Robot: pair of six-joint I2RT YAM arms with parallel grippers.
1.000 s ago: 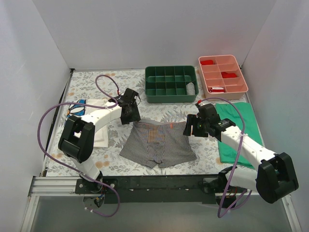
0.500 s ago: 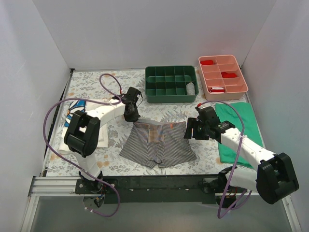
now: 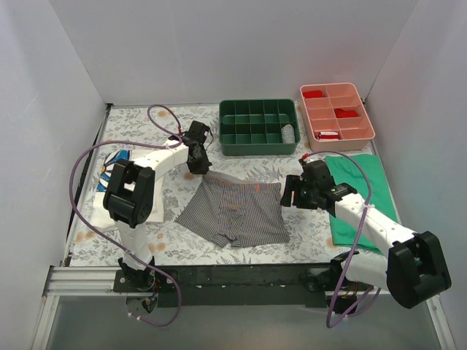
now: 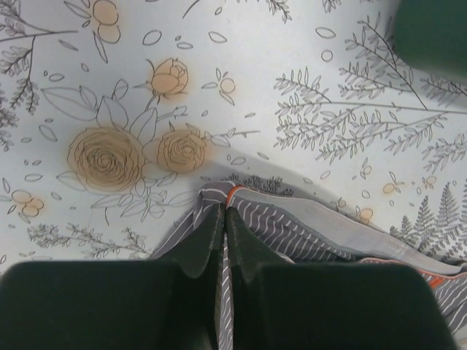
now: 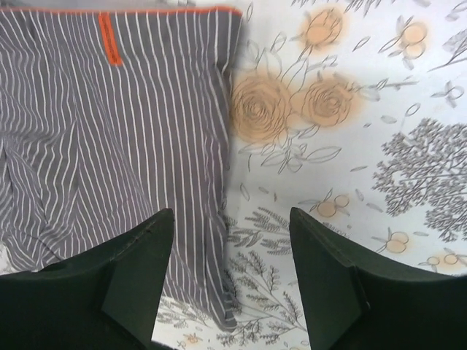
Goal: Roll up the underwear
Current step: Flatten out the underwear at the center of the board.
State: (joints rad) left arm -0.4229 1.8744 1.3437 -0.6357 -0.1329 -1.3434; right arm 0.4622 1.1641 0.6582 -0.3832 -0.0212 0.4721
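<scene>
The underwear [image 3: 233,213], grey-and-white striped boxer shorts with an orange-trimmed waistband, lies spread on the floral table in front of the arms. My left gripper [image 3: 198,169] is shut on its far left waistband corner [image 4: 232,195] and holds that corner lifted off the table. My right gripper [image 3: 290,192] is open and empty, hovering over the right edge of the underwear [image 5: 146,131]; its left finger is above the cloth and its right finger above bare table.
A green divided tray [image 3: 258,126] and a pink divided tray [image 3: 336,111] stand at the back. A plain green cloth [image 3: 357,193] lies at the right under my right arm. A white cloth with blue print [image 3: 117,164] lies at the left.
My left gripper has closed on the waistband corner and drawn it back, shifting the underwear askew. My right gripper has barely moved.
</scene>
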